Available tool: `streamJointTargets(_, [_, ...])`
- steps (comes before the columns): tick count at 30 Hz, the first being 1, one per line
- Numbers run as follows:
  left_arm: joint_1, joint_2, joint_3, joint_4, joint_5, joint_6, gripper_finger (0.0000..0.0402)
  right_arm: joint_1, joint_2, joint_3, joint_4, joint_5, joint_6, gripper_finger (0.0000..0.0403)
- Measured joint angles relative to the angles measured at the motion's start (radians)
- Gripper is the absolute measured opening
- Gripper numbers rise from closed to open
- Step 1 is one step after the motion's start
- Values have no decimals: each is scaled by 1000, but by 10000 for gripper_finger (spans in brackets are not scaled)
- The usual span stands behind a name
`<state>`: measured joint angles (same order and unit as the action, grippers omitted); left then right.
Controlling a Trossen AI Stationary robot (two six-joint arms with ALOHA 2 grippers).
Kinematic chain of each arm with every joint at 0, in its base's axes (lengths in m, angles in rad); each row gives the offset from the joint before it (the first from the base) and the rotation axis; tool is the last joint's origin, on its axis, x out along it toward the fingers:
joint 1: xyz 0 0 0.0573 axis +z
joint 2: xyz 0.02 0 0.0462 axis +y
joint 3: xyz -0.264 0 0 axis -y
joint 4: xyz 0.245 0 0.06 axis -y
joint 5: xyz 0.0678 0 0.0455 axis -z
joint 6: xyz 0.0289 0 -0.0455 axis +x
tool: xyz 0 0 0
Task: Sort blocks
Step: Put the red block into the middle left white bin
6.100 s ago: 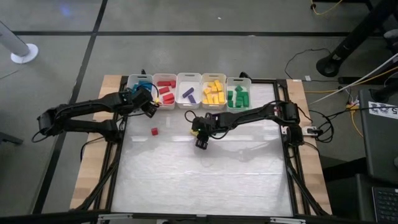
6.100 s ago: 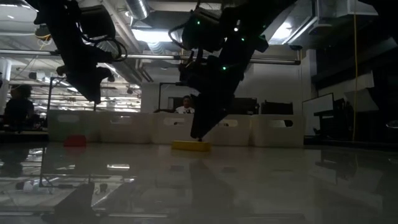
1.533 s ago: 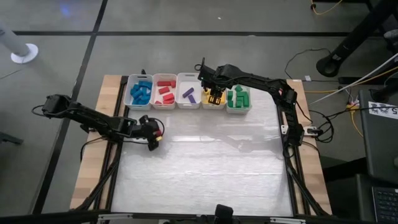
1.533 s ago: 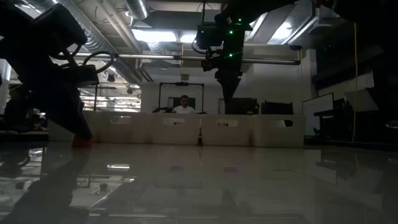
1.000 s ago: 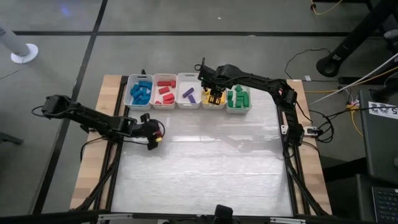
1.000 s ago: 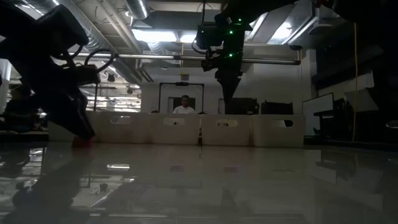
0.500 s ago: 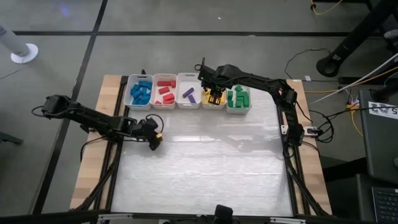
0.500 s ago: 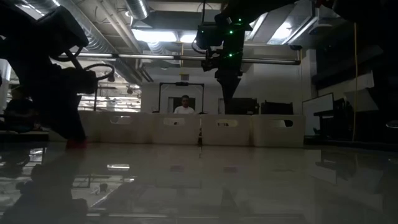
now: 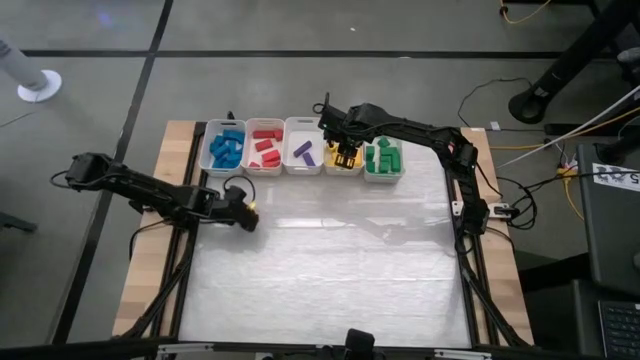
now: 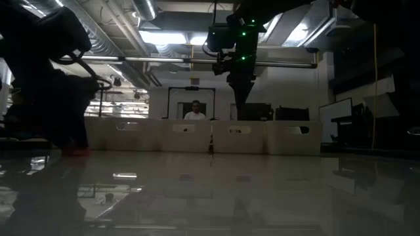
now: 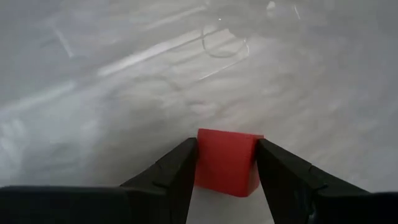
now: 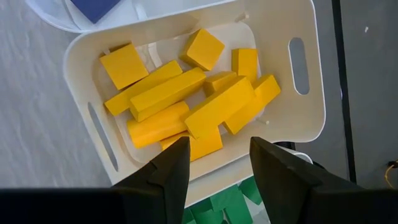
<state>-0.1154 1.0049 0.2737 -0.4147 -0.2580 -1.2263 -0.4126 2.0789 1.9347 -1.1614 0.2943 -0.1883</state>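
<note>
Left wrist view: the left gripper [image 11: 227,163] has its two dark fingers [image 11: 171,171] pressed against opposite sides of a red cube [image 11: 226,160], pinching it just at the pale table [image 11: 124,93] surface. In the high view that same gripper [image 9: 245,213] sits low over the table's left part, a short way in front of the bins, with the left arm stretched in from the left edge. The cube itself is hidden by the gripper there. In the low view a small red patch [image 10: 77,151] shows at the foot of the dark left arm, at the table surface.

The right gripper [image 9: 346,152] hangs over the bin of yellow blocks [image 9: 344,160], fourth in the row of five white bins along the far edge of the table. The right wrist view looks straight down into that bin [image 12: 81,50]: yellow bars and cubes [image 12: 186,99] lie heaped inside it, and the right gripper's fingers [image 12: 171,171] stand spread apart with nothing between them.

The other bins, from the left in the high view, hold blue blocks [image 9: 228,148], red blocks [image 9: 265,148], two purple bars [image 9: 304,151] and green blocks [image 9: 382,157]. In the low view the bins form a pale row [image 10: 184,136] across the far side of the table, and a person [image 10: 194,111] is seated in the room behind them.
</note>
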Motion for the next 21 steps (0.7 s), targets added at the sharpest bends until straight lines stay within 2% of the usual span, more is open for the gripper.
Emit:
streamJointTargets(3, [1,0,-2,11,-3,-110,156,0,0,0,0,0,0,170])
streamJointTargets(6, [1,-6,-6,46,-3,-146,156,0,0,0,0,0,0,170])
streamJointTargets(12, [0,-57,-11,111,36,-118,156,0,0,0,1,0,0,170])
streamJointTargets(21, [0,-80,-11,119,22,-44,156,0,0,0,3,0,0,170])
